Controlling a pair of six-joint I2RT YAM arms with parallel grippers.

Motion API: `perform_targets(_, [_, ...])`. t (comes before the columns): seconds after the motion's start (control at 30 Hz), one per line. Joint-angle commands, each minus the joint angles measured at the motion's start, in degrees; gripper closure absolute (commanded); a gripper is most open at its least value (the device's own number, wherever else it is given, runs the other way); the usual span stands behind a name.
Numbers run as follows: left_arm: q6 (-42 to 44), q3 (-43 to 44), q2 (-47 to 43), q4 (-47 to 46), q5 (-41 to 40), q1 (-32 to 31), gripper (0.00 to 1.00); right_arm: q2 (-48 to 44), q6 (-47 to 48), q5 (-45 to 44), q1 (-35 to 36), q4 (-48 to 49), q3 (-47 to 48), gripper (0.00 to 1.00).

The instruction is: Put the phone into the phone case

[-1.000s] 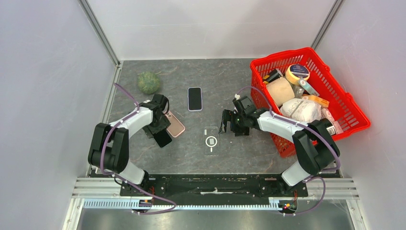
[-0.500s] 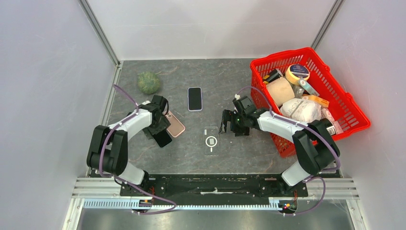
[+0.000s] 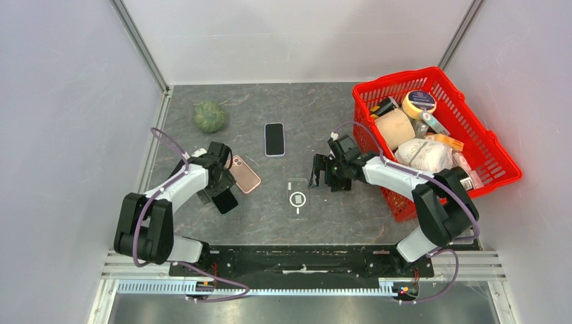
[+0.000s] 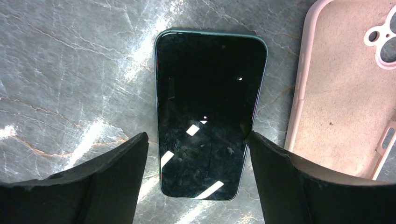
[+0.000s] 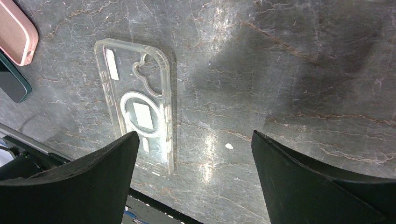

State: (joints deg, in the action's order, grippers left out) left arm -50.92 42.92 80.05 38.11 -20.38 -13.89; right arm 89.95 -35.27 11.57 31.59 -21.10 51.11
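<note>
Our left gripper (image 3: 221, 191) hovers low at the near left of the table (image 3: 324, 108), its jaws standing wide apart. In the left wrist view its two black fingers (image 4: 116, 179) flank the near end of the teal-edged phone (image 4: 210, 112), one on each long side. We cannot tell whether they touch its edges. The phone lies flat with its dark screen up, and nothing is clamped on it. From above, it (image 3: 229, 201) peeks out from under the left gripper, just near and left of the pink case (image 3: 245, 175).

The pink case lies open side up just beside the phone, its camera cutout showing in the left wrist view (image 4: 336, 93). The two sit close together with a thin strip of table between them.

Our right gripper (image 3: 318, 177) hangs over the middle of the table, just left of the red basket (image 3: 396, 78). Its jaws are spread wide and hold nothing. Through the right wrist camera we see the clear case (image 5: 140, 116) lying flat, to the left of the gap between the fingers (image 5: 93, 179). From above, the clear case (image 3: 297, 197) lies near and left of that gripper.

A second phone (image 3: 274, 139) lies screen up farther back, near the table's centre and well apart from both grippers. A green ball (image 3: 209, 116) rests at the far left. The basket on the right is full of assorted items.
</note>
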Motion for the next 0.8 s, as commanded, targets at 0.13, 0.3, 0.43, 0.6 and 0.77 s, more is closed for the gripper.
perform_targets(0.13, [4.98,-0.29,-5.61,-0.23,2.07,0.18,0.08,-0.14,0.91,-0.3,-0.34,0.47,2.37,0.03])
perform_targets(0.3, [5.82,-0.1,-3.74,0.25,1.75,0.18,0.04,-0.03,0.95,-0.27,-0.35,0.43,2.5,0.03])
perform_targets(0.43, [5.76,-0.46,-2.44,-1.37,2.06,0.18,0.03,-0.13,0.91,-0.35,-0.29,0.43,2.41,0.03])
perform_targets(0.6, [5.66,-0.5,0.12,-2.64,2.16,0.51,0.03,-0.29,1.06,-0.36,-0.32,0.35,2.41,0.03])
perform_targets(0.77, [4.8,-1.92,1.23,-4.24,2.46,1.35,0.04,-0.57,1.0,-0.54,-0.32,0.23,2.33,0.03])
